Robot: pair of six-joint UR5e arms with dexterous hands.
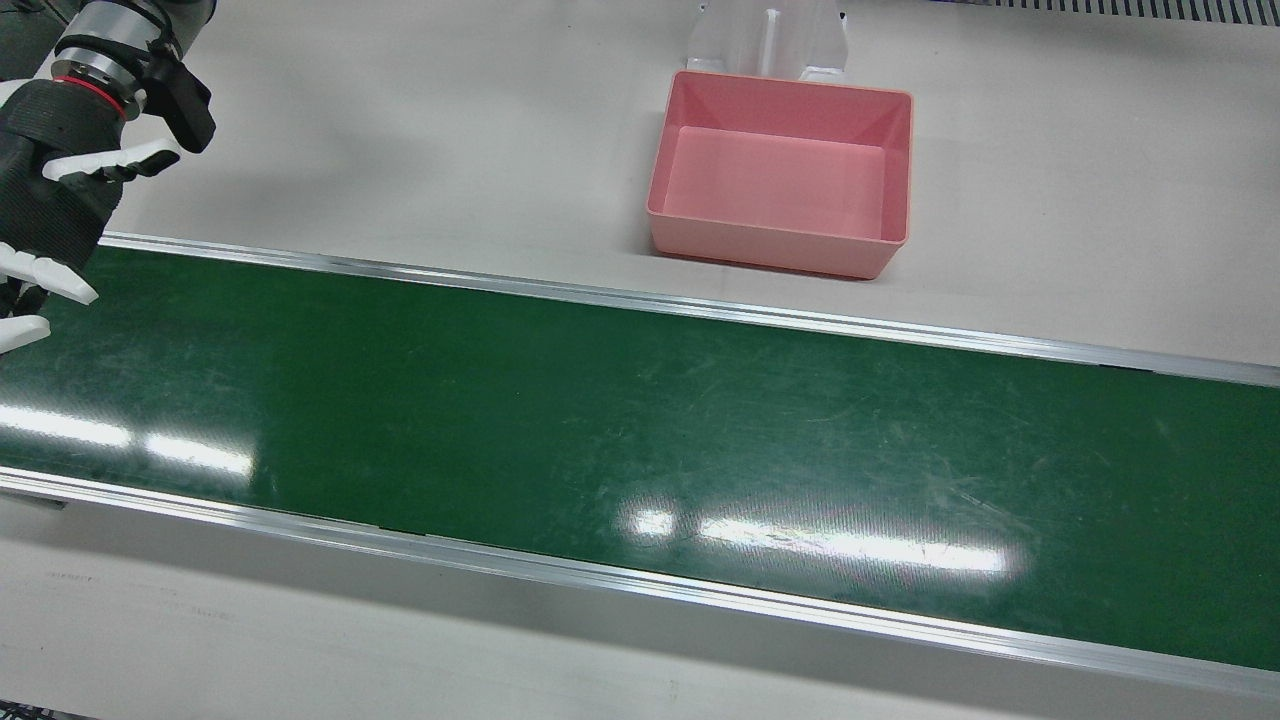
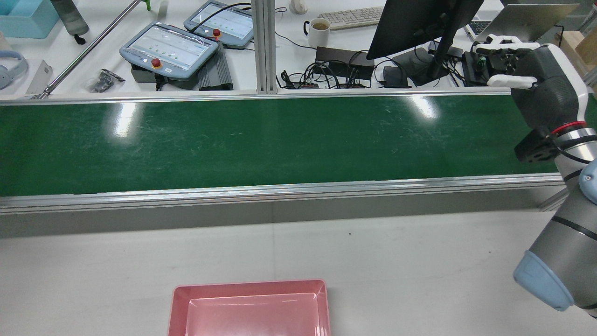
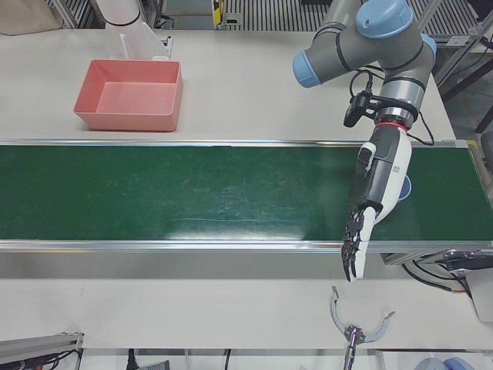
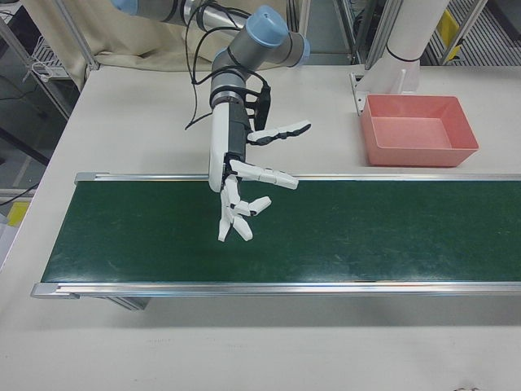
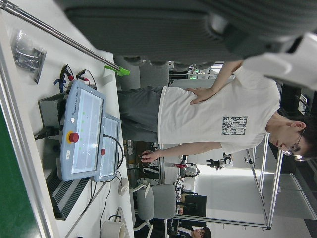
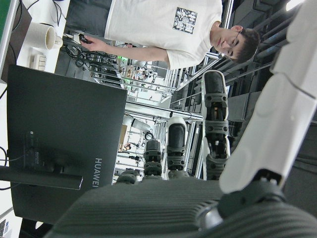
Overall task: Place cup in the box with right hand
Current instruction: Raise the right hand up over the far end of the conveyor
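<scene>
Cup not plainly in sight: pale blue round shape (image 3: 406, 187) half hidden behind left hand (image 3: 370, 204) at end of belt (image 1: 640, 420), perhaps it, cannot tell. Pink box (image 1: 780, 250) empty, near robot-side edge of counter. Right hand (image 4: 244, 183) spread wide, empty, above belt; left hand outstretched, empty. Best to find cup first, then wrap fingers round its side and lift upright.

pink box (image 2: 249, 310) cropped by rear view's bottom edge, right robot hand (image 1: 50, 190) cut at front view's left edge

Front view looks steeply down, rear view forward from behind; both share the pink box (image 1: 781, 172) and green belt (image 1: 640, 450).
</scene>
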